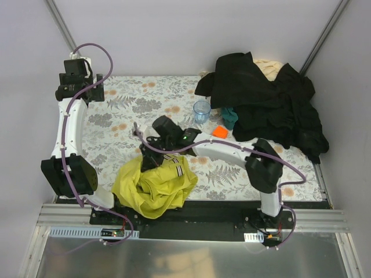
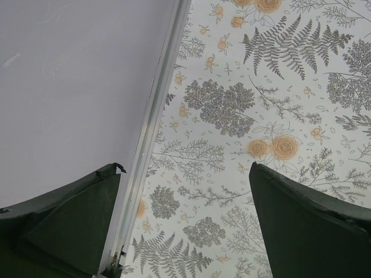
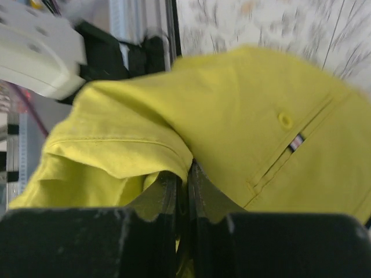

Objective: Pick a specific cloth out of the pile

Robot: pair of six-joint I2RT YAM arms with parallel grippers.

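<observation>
The cloth (image 1: pixel 153 188) lies bunched at 7 o'clock on the table (image 1: pixel 116 116). Its near folds spill over the near edge, just in front of the left arm's base. Its striped hem (image 1: pixel 177 168) shows on the far right side of the heap.

The right gripper (image 1: pixel 149 161) comes in from 4 o'clock, low across the table, and meets the far side of the cloth. In the right wrist view the right gripper (image 3: pixel 188 179) has its fingers pressed together on a raised fold of the cloth (image 3: pixel 261 104). A button (image 3: pixel 285 120) and a small striped tab (image 3: pixel 296 142) show on the fabric to the right of the pinch. That view is blurred.

Past the gripper, toward 1 o'clock, an orange cube (image 1: pixel 219 132) sits on the table, with a clear blue cup (image 1: pixel 202 110) just beyond it, apart from it.

The pile (image 1: pixel 266 104) fills the corner at 2 o'clock, well apart from the cloth. It is mostly black, with a teal piece (image 1: pixel 229 116) at its near left edge beside the cube and a cream piece (image 1: pixel 269 66) at its far side.

The left gripper (image 1: pixel 74 81) is up at 10 o'clock by the far left corner. Its wrist view shows the left gripper (image 2: pixel 186 168) with fingers spread wide and nothing between them, above the table (image 2: pixel 278 87) edge where it meets the wall (image 2: pixel 69 87).
</observation>
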